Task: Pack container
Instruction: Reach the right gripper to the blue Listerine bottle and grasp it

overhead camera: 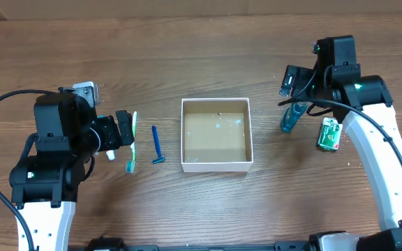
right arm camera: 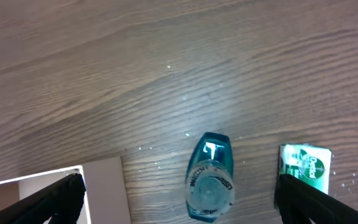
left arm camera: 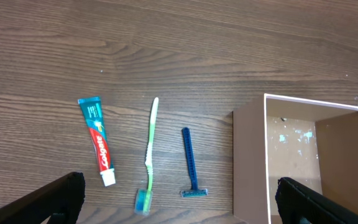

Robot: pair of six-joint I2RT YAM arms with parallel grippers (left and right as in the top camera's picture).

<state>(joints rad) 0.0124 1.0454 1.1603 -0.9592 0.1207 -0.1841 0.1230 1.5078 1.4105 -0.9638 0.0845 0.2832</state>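
Observation:
The container [overhead camera: 215,166], a shallow square box with white walls and a brown floor, sits mid-table and holds nothing. Left of it lie a blue razor [overhead camera: 158,146], a green toothbrush [overhead camera: 132,150] and a toothpaste tube [left arm camera: 98,140]. My left gripper [overhead camera: 126,130] hovers open over them; its wrist view [left arm camera: 182,208] shows the razor [left arm camera: 189,163], toothbrush [left arm camera: 149,155] and container wall [left arm camera: 249,162]. My right gripper [overhead camera: 295,82] is open above an upright teal mouthwash bottle [overhead camera: 292,117]. In the right wrist view the fingers [right arm camera: 180,202] straddle the bottle [right arm camera: 211,177].
A green soap packet [overhead camera: 329,134] lies right of the bottle, and shows in the right wrist view [right arm camera: 306,165]. The container's corner [right arm camera: 104,186] shows at lower left there. Wooden tabletop all round.

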